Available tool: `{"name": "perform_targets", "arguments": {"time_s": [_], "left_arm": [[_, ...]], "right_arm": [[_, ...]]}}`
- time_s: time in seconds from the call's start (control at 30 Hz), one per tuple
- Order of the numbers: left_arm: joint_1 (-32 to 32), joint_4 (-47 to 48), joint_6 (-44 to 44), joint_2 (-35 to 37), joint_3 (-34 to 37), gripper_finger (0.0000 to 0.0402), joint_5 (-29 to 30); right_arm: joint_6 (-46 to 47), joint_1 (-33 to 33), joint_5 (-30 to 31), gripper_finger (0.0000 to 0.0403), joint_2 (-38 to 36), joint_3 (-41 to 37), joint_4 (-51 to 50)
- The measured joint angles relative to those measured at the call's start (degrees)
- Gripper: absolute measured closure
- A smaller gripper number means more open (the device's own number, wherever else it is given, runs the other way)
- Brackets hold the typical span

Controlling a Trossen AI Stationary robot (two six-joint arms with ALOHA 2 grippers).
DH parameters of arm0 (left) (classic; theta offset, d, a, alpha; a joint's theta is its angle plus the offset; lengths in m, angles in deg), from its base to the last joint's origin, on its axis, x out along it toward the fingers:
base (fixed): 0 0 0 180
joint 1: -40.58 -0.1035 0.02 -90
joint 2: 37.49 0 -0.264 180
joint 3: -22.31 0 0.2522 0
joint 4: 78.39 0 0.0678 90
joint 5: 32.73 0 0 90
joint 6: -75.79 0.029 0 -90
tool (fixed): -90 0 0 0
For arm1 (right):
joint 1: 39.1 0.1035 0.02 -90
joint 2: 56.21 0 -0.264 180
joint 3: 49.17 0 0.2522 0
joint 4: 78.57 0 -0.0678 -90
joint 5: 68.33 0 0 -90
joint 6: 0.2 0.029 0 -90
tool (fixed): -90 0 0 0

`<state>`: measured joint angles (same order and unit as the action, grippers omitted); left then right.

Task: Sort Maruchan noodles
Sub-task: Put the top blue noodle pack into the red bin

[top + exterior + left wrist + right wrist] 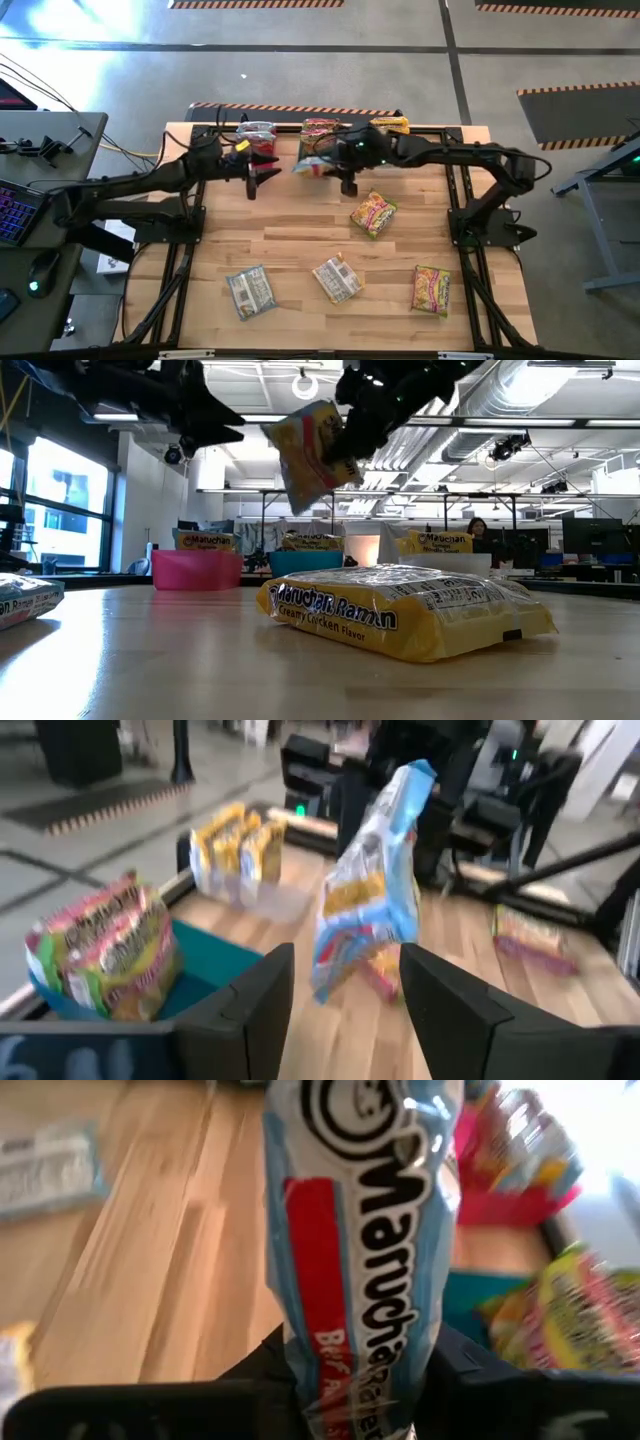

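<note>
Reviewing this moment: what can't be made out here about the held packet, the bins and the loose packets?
- Held packet: right wrist view cuts off its top, and the right gripper hides its lower end.
- Same packet, high view: blurred under the arm; print unreadable.
- Blue bin, left wrist view: the left gripper hides its near wall.
- Grey packets on the table, high view: lettering too small.

The right gripper (322, 168) pinches a noodle packet (312, 166) above the table; the left gripper (268, 176) hangs just beside it, jaws apart.
</note>
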<state>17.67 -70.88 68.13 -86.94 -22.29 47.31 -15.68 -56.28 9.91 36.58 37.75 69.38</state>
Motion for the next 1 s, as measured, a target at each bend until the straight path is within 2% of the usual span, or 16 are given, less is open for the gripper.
{"name": "perform_targets", "arguments": {"time_s": [0.17, 0.37, 0.8, 1.0], "left_arm": [[1.3, 4.7, 0.1, -2.9, -2.7, 0.0211, 0.0], [3.4, 6.6, 2.1, -7.2, -5.3, 0.0188, 0.0], [7.5, 10.9, 6.6, -19.2, -13.2, 0.0171, 0.7], [9.2, 11.9, 8.8, -23.9, -16.6, 0.0171, 6.9]], "right_arm": [[-1.3, 0.0, 0.3, 0.0311, 6.5, 7.9, -11.0], [-2.4, 0.5, -0.7, 0.0312, 12.1, 12.2, -13.6], [-2.8, 2.0, -1.2, 0.0312, 13.1, 12.4, -12.1], [-2.4, 1.8, -0.6, 0.0312, 13.1, 12.4, -12.8]]}}
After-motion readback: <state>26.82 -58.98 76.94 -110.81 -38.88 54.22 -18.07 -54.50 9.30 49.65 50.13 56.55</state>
